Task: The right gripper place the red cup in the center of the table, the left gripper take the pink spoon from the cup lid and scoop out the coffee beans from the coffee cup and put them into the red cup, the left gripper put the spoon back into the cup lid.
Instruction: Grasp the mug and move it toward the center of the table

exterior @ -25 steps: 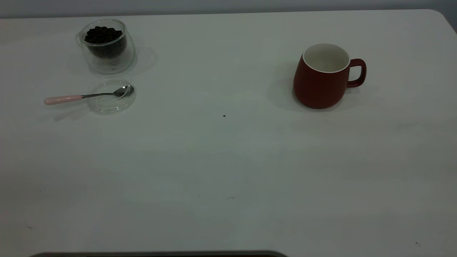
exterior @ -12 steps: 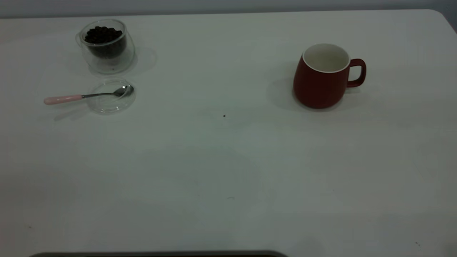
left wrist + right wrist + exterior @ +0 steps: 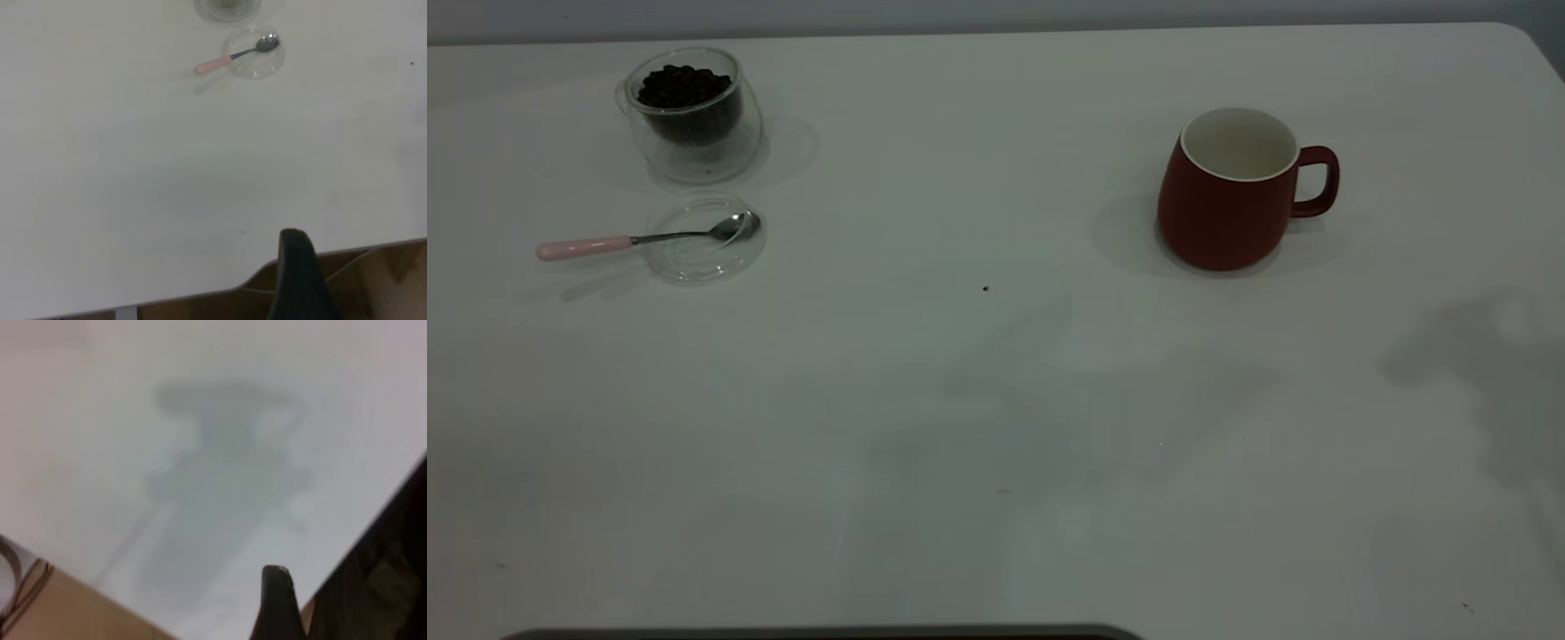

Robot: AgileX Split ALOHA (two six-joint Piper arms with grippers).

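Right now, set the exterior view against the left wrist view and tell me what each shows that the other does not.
Only the exterior view shows the red cup, standing upright and empty toward the right, and the coffee beans heaped in the coffee cup. Only the left wrist view shows the left gripper, a dark shape over the table's near edge, far from the spoon. Both show the table, with the pink spoon lying with its bowl on the cup lid and its handle sticking out past the rim.
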